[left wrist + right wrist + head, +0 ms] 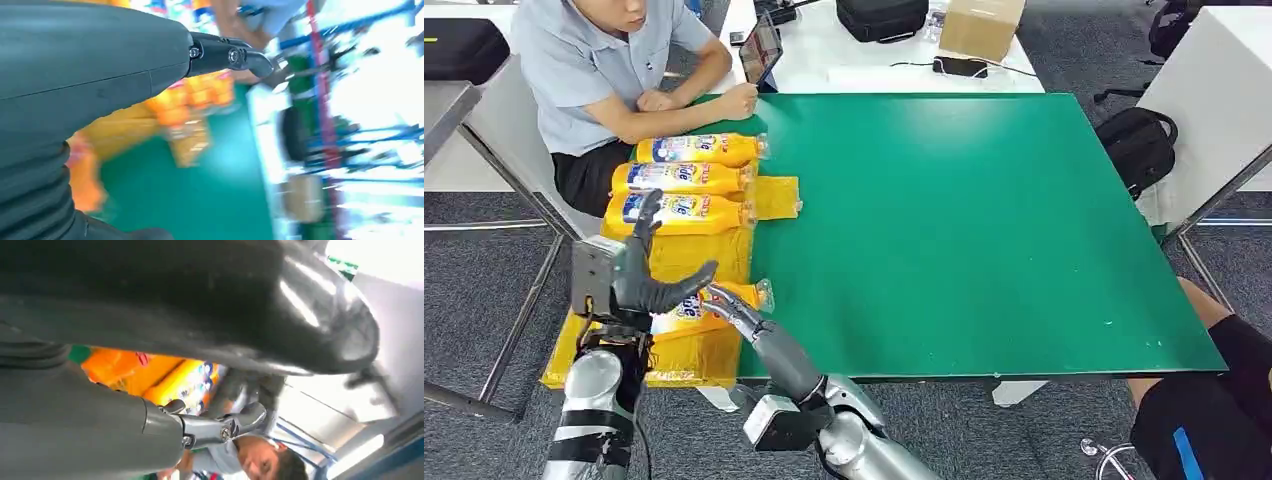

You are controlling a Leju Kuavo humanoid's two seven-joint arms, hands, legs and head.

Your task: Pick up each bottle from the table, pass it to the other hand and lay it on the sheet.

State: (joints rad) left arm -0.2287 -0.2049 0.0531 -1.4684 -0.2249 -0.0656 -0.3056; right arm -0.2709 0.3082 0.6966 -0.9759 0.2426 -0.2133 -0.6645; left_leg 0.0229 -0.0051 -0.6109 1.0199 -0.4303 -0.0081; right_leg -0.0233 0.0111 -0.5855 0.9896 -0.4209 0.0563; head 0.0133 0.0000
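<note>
An orange bottle point(686, 312) with a blue and white label lies on the near part of the yellow sheet point(686, 256), its cap pointing right. My right hand point(729, 308) reaches in from the right and is open above it near the cap end; in the right wrist view the bottle point(175, 380) shows between the thumb and a finger. My left hand point(639, 275) is raised right over the bottle's other end, fingers spread upward and thumb stretched above the bottle, holding nothing. Three more orange bottles point(682, 178) lie side by side on the far part of the sheet.
The sheet lies on the left edge of the green table point(964, 220). A person point(614, 70) sits at the far left corner, arms on the table, beside a tablet point(761, 48). Another person's leg point(1224, 400) is at the near right. A black backpack point(1136, 145) sits on the floor to the right.
</note>
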